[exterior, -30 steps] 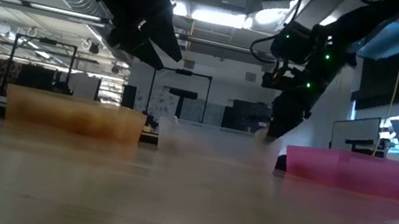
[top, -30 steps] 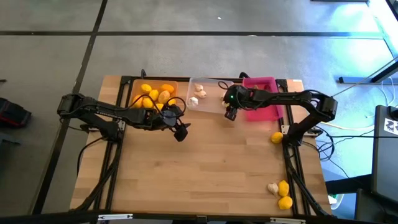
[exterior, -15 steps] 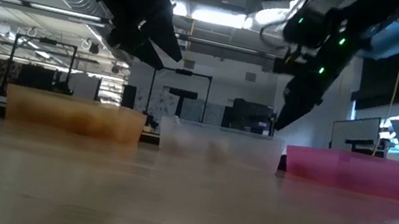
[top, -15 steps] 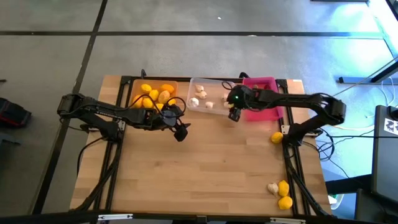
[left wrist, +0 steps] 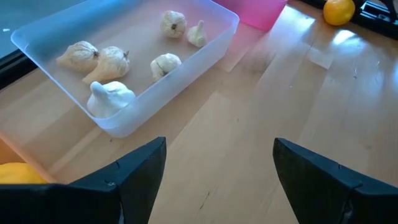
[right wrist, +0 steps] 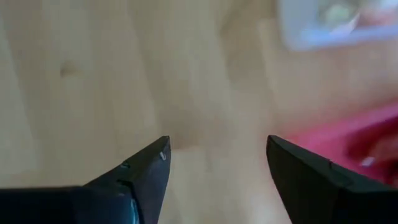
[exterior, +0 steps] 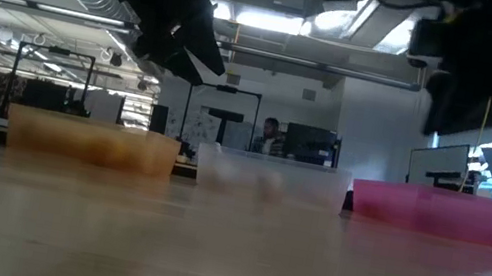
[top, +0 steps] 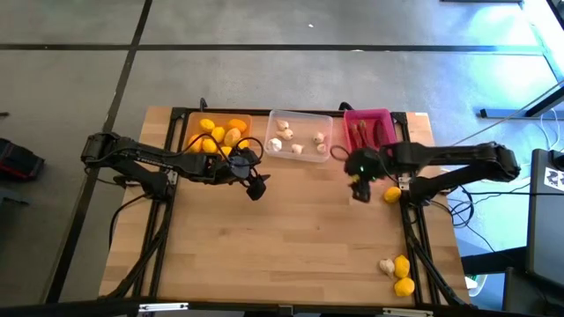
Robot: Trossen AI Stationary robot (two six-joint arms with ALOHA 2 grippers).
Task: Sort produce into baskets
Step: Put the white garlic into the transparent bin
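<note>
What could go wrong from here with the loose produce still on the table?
The lemon sits right beside the open right gripper and the arm behind it, so a sweep could roll it off the nearby table edge. The garlic bulb touches one lemon near the front corner; grabbing one may drag another.

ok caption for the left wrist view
Open left claw above the wooden table, facing the clear tray of garlic bulbs.

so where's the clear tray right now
In the high view the clear tray sits at the table's far edge, middle of the row, between the orange tray on the left and the pink tray on the right.
</note>
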